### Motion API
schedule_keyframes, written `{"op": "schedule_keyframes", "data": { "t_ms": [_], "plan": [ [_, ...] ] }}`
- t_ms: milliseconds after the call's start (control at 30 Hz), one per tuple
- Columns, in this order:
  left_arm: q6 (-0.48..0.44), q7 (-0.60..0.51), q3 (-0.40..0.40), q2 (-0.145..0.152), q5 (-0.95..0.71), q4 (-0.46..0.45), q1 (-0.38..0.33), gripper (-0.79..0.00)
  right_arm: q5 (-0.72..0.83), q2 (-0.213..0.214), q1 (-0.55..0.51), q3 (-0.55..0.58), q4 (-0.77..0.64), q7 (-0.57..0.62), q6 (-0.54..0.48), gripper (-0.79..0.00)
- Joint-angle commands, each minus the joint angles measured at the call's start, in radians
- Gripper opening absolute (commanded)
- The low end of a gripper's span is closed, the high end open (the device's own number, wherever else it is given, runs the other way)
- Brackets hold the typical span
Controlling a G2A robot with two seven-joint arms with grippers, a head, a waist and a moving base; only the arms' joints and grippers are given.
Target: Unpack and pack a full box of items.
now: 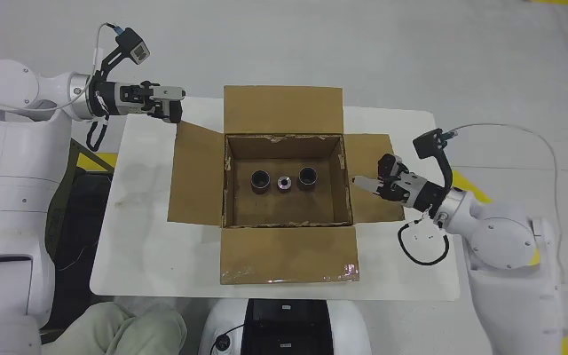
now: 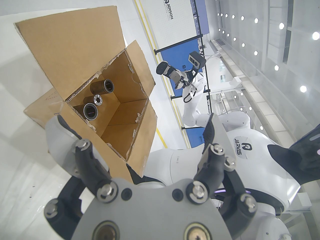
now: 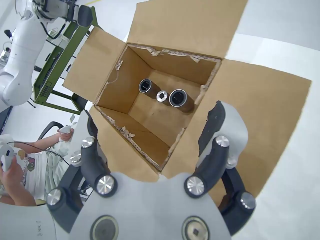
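Cardboard box (image 1: 282, 108) (image 2: 72, 48) (image 3: 185, 23) sits in the middle of the white table (image 1: 142, 231), all four flaps folded outward and lying open.

Contents: three cylinders standing upright in a row on the box floor, toward the far wall.
- Left dark cylinder (image 1: 260, 181) (image 2: 90, 111) (image 3: 145, 86), open bore facing up.
- Small silver cylinder (image 1: 283, 184) (image 2: 97, 99) (image 3: 162, 95) between the two dark ones, just beside each; whether they touch cannot be told.
- Right dark cylinder (image 1: 308, 176) (image 2: 109, 86) (image 3: 178, 98), open bore facing up.

Left gripper (image 1: 173, 102) (image 2: 136, 136): outside the box, above the far-left part of the table, near the far edge of the left flap. Fingers spread wide apart, nothing between them.

Right gripper (image 1: 364, 182) (image 3: 155, 123): above the right flap, just outside the box's right wall, pointing toward the opening. Fingers likewise spread apart and empty.

Neither gripper touches the cardboard or the cylinders.
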Motion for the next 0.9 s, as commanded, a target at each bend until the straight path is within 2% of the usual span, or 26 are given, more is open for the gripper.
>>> {"op": "schedule_keyframes", "data": {
  "t_ms": [0,300,867],
  "plan": [
    [0.0,0.0,0.0,0.0,0.0,0.0,0.0,0.0,0.018,0.004,-0.009,0.035,0.021,-0.001,0.003,0.0],
    [0.0,0.0,0.0,0.0,0.0,0.0,0.0,0.0,0.066,0.019,-0.036,0.119,0.123,-0.023,0.015,0.0],
    [0.0,0.0,0.0,0.0,0.0,0.0,0.0,0.0,0.108,0.035,-0.017,0.08,0.264,-0.029,0.016,0.0]
  ]
}}
